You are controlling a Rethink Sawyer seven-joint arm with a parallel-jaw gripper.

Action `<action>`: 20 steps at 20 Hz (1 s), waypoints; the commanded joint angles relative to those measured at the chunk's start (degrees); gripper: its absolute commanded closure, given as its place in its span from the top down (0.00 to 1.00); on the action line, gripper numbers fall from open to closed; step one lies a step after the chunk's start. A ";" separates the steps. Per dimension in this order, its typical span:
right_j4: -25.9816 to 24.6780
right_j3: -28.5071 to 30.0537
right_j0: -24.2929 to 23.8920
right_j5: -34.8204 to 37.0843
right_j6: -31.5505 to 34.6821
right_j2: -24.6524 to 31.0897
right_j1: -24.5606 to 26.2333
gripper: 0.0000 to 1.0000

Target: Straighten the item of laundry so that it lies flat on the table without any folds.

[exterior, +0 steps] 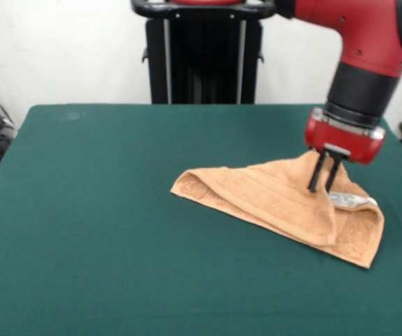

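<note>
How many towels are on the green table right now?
1: the orange-tan towel lies folded on the table's right side, under the gripper. None other shows.

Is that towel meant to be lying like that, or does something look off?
The towel looks off: it is folded over itself into a rough triangle on the green table, not flat. The gripper has its tips down on the upper fold, beside a white tag.

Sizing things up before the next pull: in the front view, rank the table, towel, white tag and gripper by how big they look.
1. table
2. towel
3. gripper, its two dark fingers close together over the towel
4. white tag, clearly the smallest.
</note>
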 commanded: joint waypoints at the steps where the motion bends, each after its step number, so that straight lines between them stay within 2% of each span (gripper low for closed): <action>1: -3.18 8.28 -1.75 -1.89 8.07 9.06 -2.67 0.00; 14: -1.56 5.43 0.21 -3.66 11.96 8.26 1.11 0.00; 20: -0.48 10.08 0.26 -5.62 14.64 10.67 -0.33 0.00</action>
